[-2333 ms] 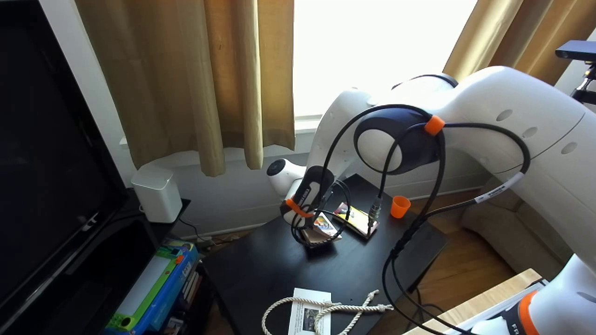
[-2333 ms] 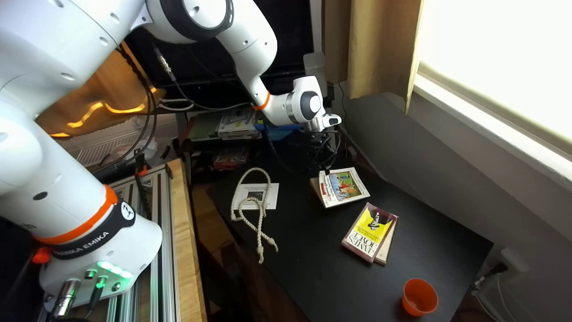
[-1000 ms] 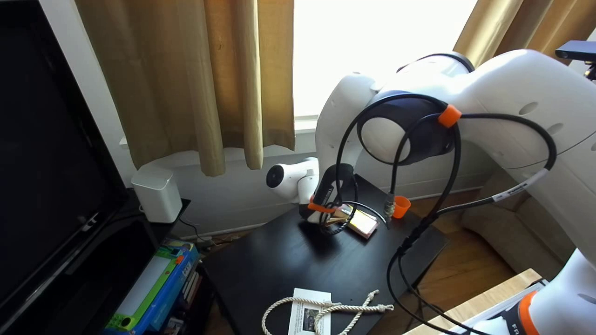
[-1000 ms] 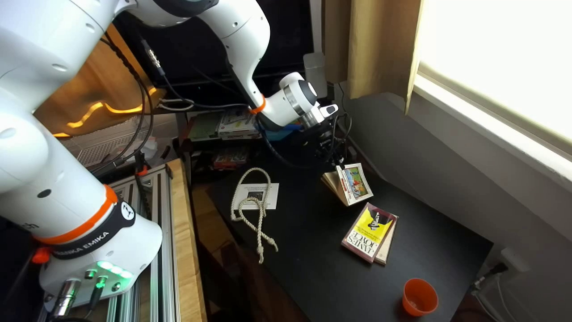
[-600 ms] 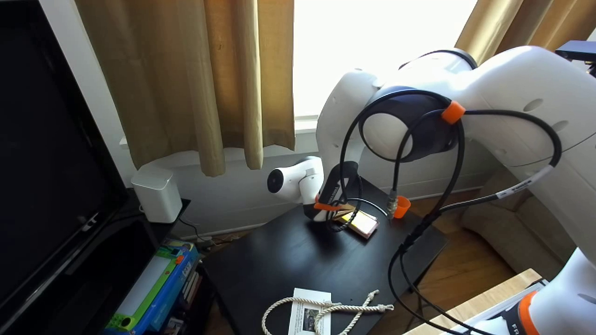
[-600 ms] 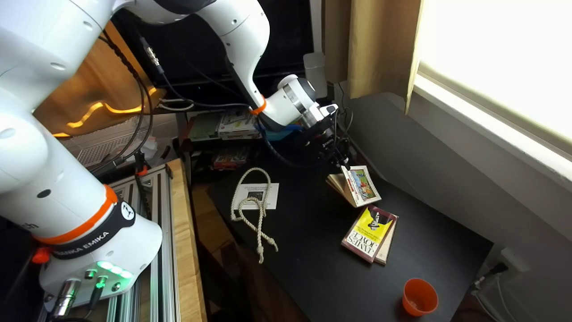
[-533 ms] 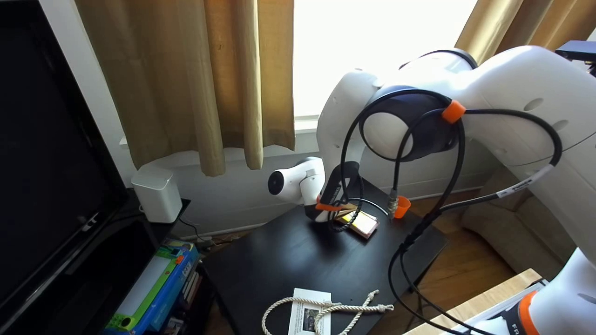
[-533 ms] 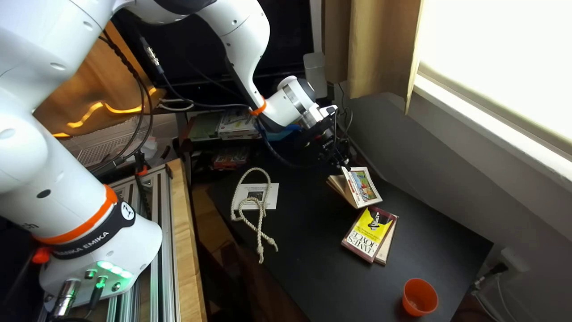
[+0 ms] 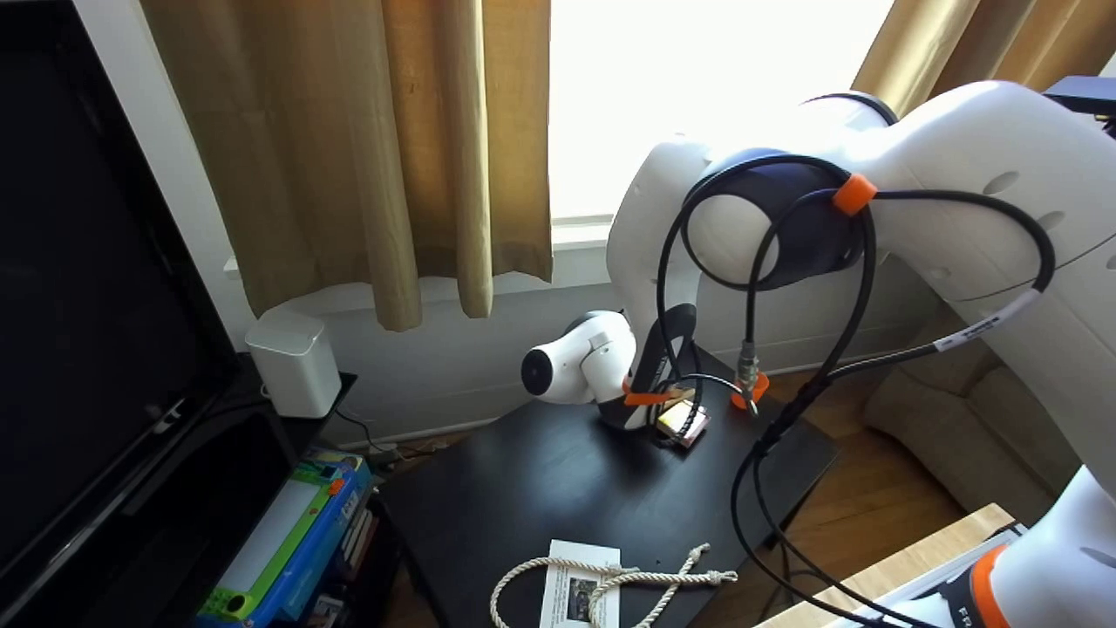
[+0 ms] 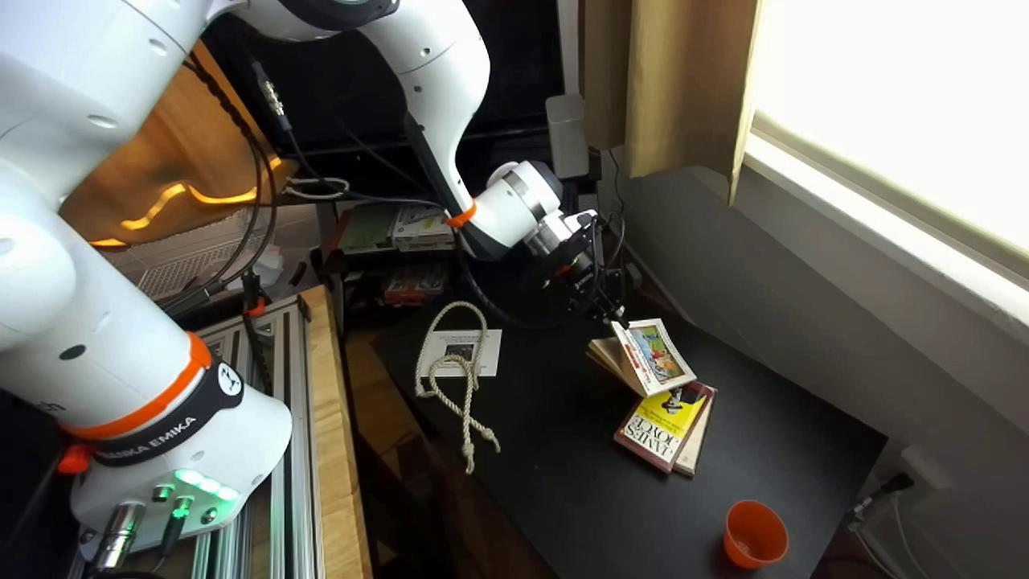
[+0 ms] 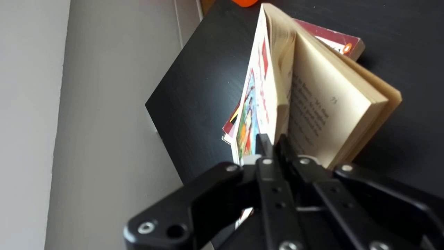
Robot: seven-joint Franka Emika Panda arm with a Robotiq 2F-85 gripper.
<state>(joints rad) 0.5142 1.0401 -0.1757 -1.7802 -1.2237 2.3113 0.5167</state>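
We see a robot gripper (image 11: 273,143) with its two fingers drawn almost together, clamped on the front half of an illustrated paperback (image 10: 657,358), whose picture cover tilts up above a black table (image 10: 547,482). The other half of the paperback splays away to the right in the wrist view, a printed page facing us; we cannot tell whether its lower edge touches the table. Just beyond, in the same view, shows the maroon end of a James Joyce paperback (image 11: 331,36). We find in an exterior view that it lies over a second book (image 10: 696,442), which juts out to the right, while an orange cup (image 10: 756,535) stands at the near right. In an exterior view, along the table's near side, a looped white rope (image 9: 671,577) lies across a printed sheet (image 9: 562,602). To the left we note a white, box-shaped device (image 9: 296,371) near a wide black television (image 9: 87,262). At the far side, tan curtains (image 9: 436,174) hang on both sides of a bright window (image 9: 697,78).
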